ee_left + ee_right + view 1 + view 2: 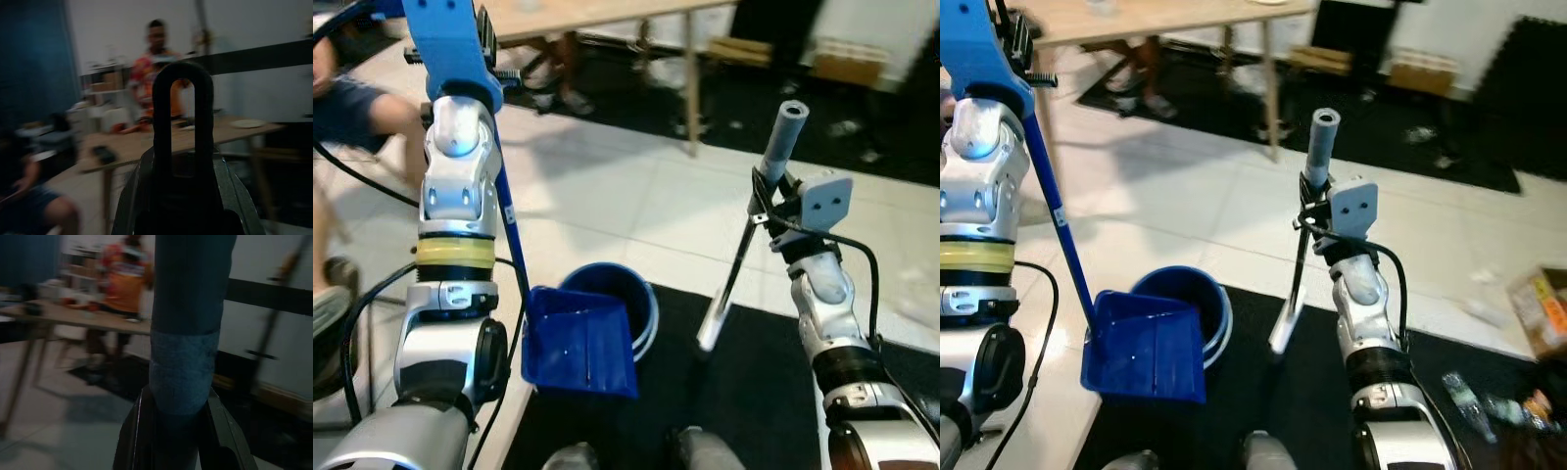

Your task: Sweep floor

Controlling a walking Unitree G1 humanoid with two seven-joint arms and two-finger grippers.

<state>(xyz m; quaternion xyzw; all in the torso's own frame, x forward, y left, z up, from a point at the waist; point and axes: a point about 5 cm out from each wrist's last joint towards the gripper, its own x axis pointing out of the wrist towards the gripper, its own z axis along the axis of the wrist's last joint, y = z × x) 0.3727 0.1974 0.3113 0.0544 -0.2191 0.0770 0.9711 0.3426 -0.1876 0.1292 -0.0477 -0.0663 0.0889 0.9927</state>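
To the left of the blue bucket (625, 294), a seated person's knee and dark shorts (357, 110) show at the frame's edge, and the left arm rises with a blue dustpan handle (1056, 211) running down beside it. The handle slants down to the blue dustpan (579, 343), whose pan hangs in the air in front of the bucket. The bucket stands where the pale tile floor (607, 196) meets a black mat (754, 382).

The left gripper (183, 147) appears in its wrist view as a dark looped finger with a blurred wooden table (161, 142) and a person in an orange shirt (159, 78) beyond; whether those fingers hold the handle cannot be told there.

To the right of the bucket, the broom's thin pole (729, 279) slants up from the mat's edge to a grey padded grip (783, 132). The right gripper (773, 196) is clamped around the pole just below that grip; its wrist view shows the grey wrap (183, 372) squeezed between both black fingers (134, 431).

Further right of the bucket, the right eye view takes in scattered litter: a cardboard box (1540, 311) and crushed bottles (1489, 399) on the mat.
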